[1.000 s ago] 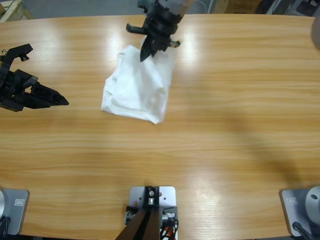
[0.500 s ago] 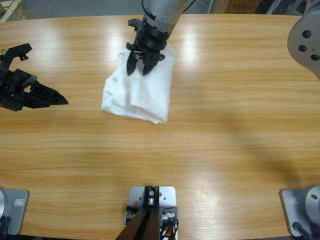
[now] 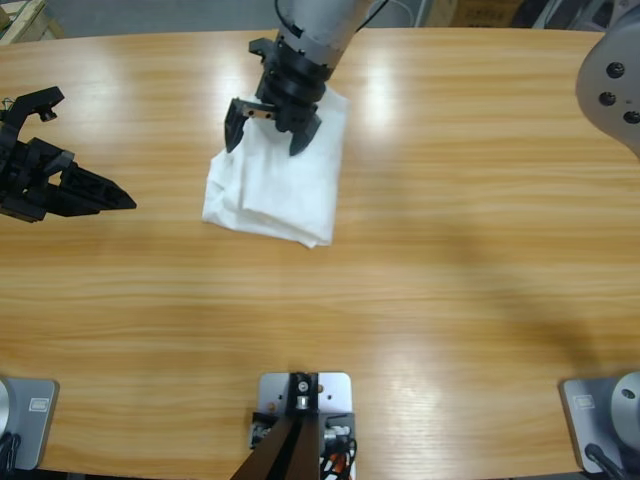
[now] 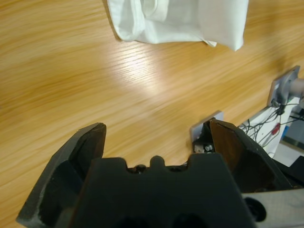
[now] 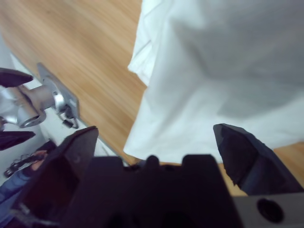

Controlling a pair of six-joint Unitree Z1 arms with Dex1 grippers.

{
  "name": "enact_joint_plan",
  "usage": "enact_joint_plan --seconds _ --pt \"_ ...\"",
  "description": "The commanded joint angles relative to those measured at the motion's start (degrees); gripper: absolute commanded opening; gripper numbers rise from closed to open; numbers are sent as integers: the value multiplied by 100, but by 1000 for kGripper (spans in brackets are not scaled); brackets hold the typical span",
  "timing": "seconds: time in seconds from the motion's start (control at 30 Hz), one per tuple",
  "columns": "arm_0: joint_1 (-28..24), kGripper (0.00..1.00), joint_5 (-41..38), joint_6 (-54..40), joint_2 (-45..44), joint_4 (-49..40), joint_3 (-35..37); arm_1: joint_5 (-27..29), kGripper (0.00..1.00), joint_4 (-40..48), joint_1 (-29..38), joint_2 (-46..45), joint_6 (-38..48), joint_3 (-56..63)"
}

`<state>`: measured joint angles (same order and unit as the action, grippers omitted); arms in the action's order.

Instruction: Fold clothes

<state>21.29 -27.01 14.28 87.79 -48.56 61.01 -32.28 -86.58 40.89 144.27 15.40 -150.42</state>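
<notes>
From above, we see the T-shirt (image 3: 278, 178) lying folded into a compact, roughly rectangular bundle on the far half of the wooden table (image 3: 450, 300), a little left of the middle. Its upper left part runs under the right gripper (image 3: 268, 128), which comes down from the top edge on a silver arm. We see that gripper's two black jaws spread wide apart over the upper part of the cloth, with nothing pinched between them. The left gripper (image 3: 120, 200) sits well apart at the table's left edge, its jaws pointing toward the shirt; from this view we cannot tell how far they are parted, and bare wood lies between them and the cloth.

In the left wrist view, we look along the left gripper (image 4: 159, 137) and find its jaws standing open, holding nothing, with only wood grain between them. The T-shirt (image 4: 185, 21) shows at the top of this view, its folded edges and one corner resting flat on the table (image 4: 71, 80).

In the right wrist view, the right gripper (image 5: 156, 142) has its jaws wide apart on either side of the picture, empty. The T-shirt (image 5: 213, 71) fills most of the space ahead of them, smooth and white, with layered edges along one side where it meets the table (image 5: 95, 57).
</notes>
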Motion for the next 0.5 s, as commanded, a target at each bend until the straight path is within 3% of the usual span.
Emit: enact_joint_plan --seconds 0.03,0.2,0.37,0.5 --pt "-64 872 -103 -129 169 22 -142 2238 1000 -575 70 -1692 -777 -965" --pt "-64 872 -103 -154 79 22 -161 2243 1000 -416 230 -2379 -1817 341" --pt "-64 872 -107 -154 37 22 -177 1793 1000 2198 270 -4266 -1580 4486" --pt "-62 872 -124 -194 47 24 -168 1735 1000 2501 270 -4280 -1570 5232"
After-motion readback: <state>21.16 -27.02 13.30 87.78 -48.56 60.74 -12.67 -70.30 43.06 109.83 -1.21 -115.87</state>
